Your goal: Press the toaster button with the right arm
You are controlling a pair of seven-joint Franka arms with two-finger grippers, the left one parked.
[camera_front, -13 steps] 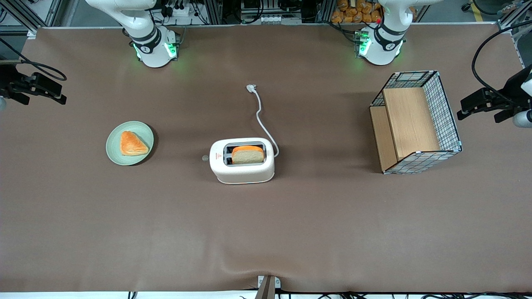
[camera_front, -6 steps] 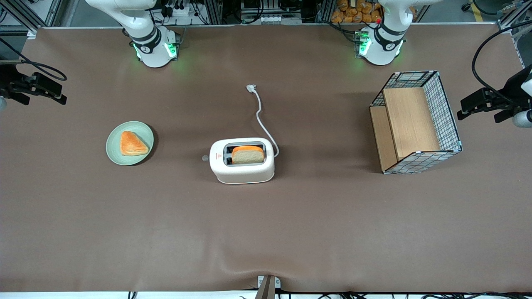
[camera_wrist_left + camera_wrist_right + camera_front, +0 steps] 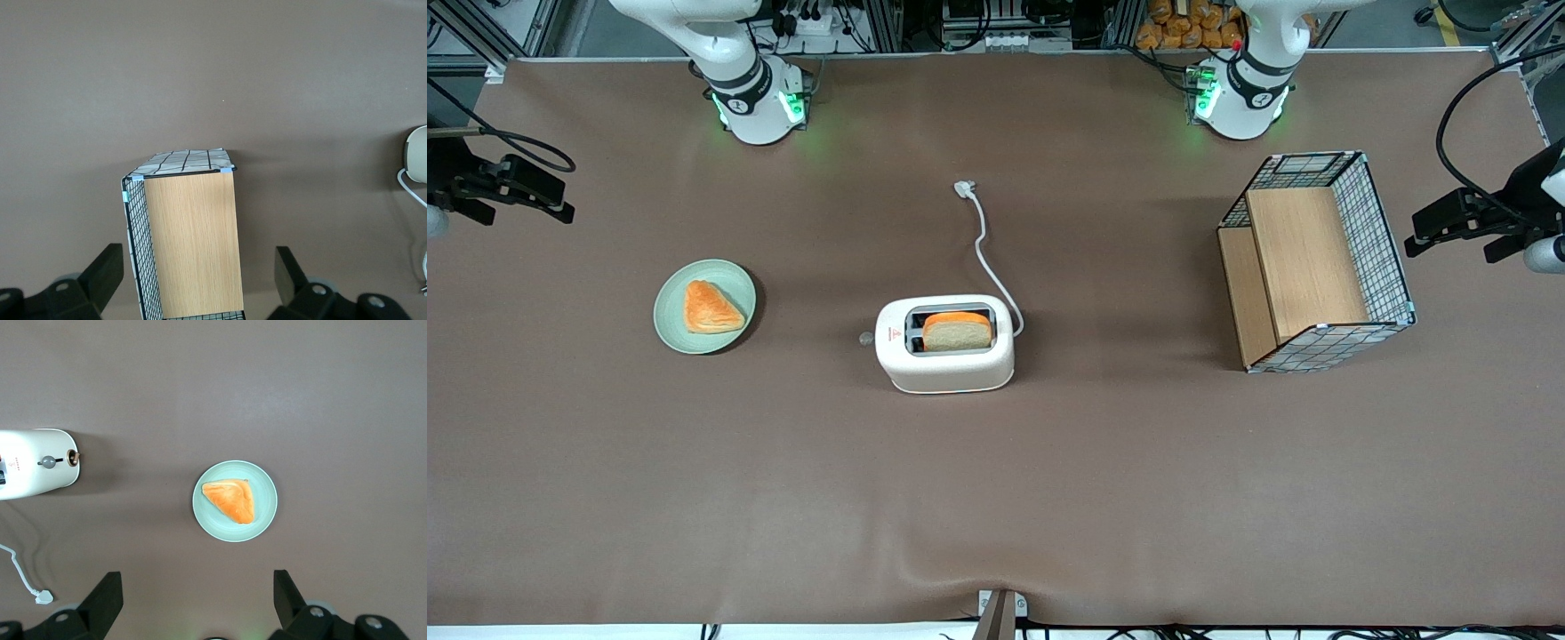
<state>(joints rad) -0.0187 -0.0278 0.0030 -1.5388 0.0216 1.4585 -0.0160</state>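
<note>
- We see the gripper [image 3: 193, 603] high above the desk [image 3: 694, 498] at the working arm's end — its jaws stand wide, holding nothing.
- The green plate [image 3: 672, 323] with its orange pastry [image 3: 711, 308] lies below the gripper.
- The toaster [image 3: 945, 360] stands mid-desk with bread [image 3: 957, 333] in one slot — the toaster button [image 3: 864, 338] juts from the end nearest the plate.
- The wire basket [image 3: 1387, 258] sits toward the parked arm's end.

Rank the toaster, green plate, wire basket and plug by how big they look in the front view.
1. Wire basket
2. Toaster
3. Green plate
4. Plug

The gripper is high up at the working arm's end of the table, fingers open.
</note>
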